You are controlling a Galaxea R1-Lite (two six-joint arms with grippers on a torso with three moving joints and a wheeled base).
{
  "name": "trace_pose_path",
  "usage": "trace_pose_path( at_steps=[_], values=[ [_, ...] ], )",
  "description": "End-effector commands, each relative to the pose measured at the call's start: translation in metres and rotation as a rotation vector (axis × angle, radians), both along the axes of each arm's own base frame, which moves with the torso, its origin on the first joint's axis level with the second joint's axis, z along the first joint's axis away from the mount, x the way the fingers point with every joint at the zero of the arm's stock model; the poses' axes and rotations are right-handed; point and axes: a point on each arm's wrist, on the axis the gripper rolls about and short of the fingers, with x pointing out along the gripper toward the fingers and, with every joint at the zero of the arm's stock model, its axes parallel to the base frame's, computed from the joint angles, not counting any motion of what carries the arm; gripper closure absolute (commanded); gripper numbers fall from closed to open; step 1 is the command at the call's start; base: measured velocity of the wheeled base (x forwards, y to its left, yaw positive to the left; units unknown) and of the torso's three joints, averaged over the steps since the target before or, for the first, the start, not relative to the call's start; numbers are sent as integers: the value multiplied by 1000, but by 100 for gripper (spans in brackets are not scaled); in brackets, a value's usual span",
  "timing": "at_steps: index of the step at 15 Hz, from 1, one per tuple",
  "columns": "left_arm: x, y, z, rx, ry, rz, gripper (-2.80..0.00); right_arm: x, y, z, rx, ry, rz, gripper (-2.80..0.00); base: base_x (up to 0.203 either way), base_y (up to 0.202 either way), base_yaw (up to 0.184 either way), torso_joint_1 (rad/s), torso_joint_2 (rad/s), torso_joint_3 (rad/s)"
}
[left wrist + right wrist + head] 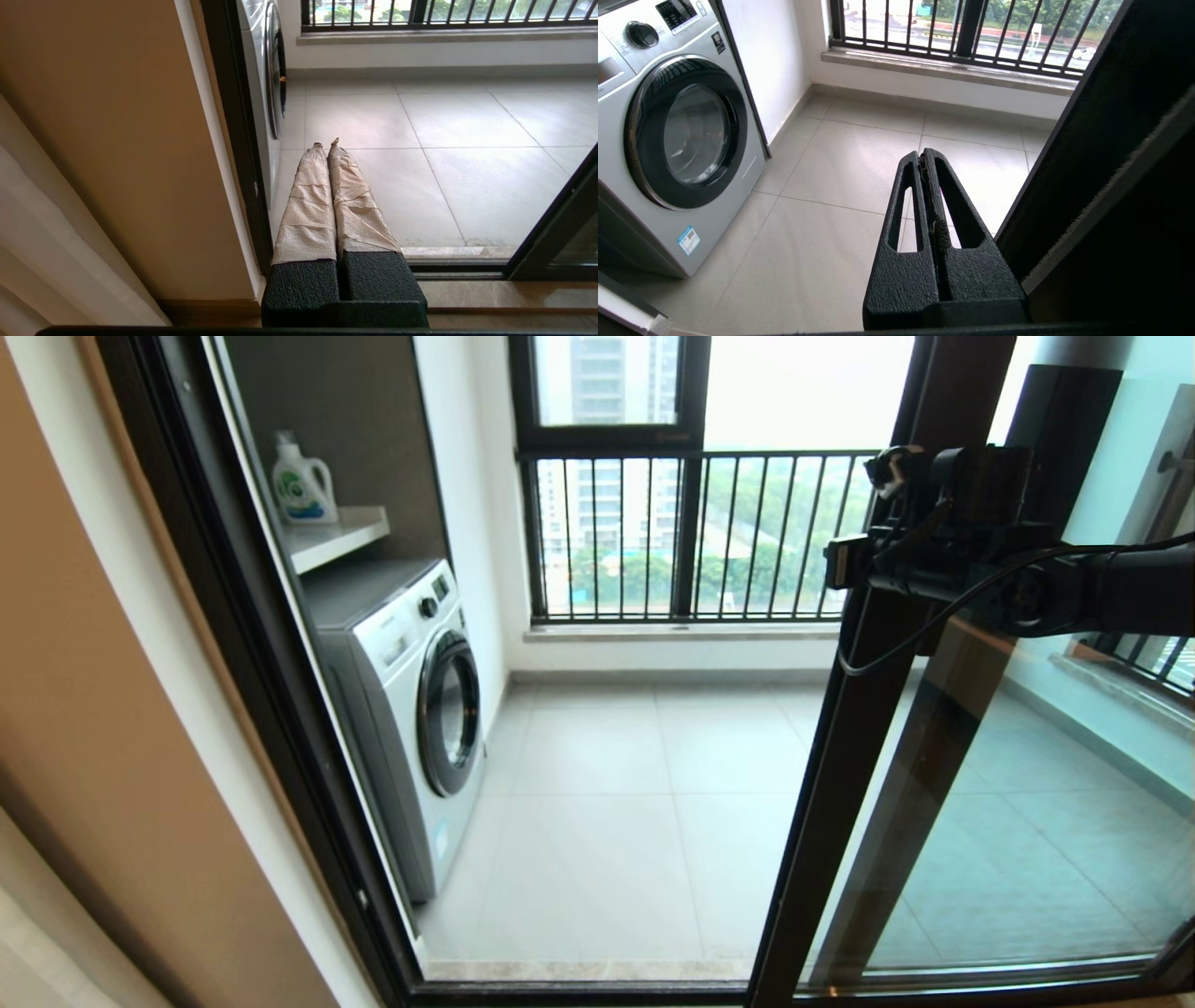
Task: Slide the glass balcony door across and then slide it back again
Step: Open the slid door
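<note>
Glass door (980,821) probably heavy, stiff, rail-guided; push its dark frame edge. Right gripper (926,156) closed, empty, beside it; left gripper (326,144) closed, low near the doorway's left side.

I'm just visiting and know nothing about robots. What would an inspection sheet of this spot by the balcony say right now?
Surface: pale tiled balcony floor, bare in the middle.
Job's things: glass balcony door slid to the right, doorway open; its dark stile stands beside the right arm.
Clutter: detergent bottle on a white shelf above the washing machine.
Grippers: right gripper shut, empty, beside the door's edge; left gripper shut, empty, tape-wrapped fingers, low near the left door frame.
Cables: black cable looping under the right arm.
Surroundings: window with black railing bars, buildings and trees outside.
</note>
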Motion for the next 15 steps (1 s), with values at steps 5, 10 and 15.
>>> trace_pose_path(
  at_steps=[5,10,15],
  values=[
    [0,0,0,0,1,0,0,-10,-32,6,3,0,-71,0,0,0,0,0,0,0],
    [0,0,0,0,2,0,0,-15,-54,6,5,6,-120,0,0,0,0,0,0,0],
    [0,0,0,0,3,0,0,-22,-77,14,25,-14,-175,0,0,0,0,0,0,0]
  ],
)
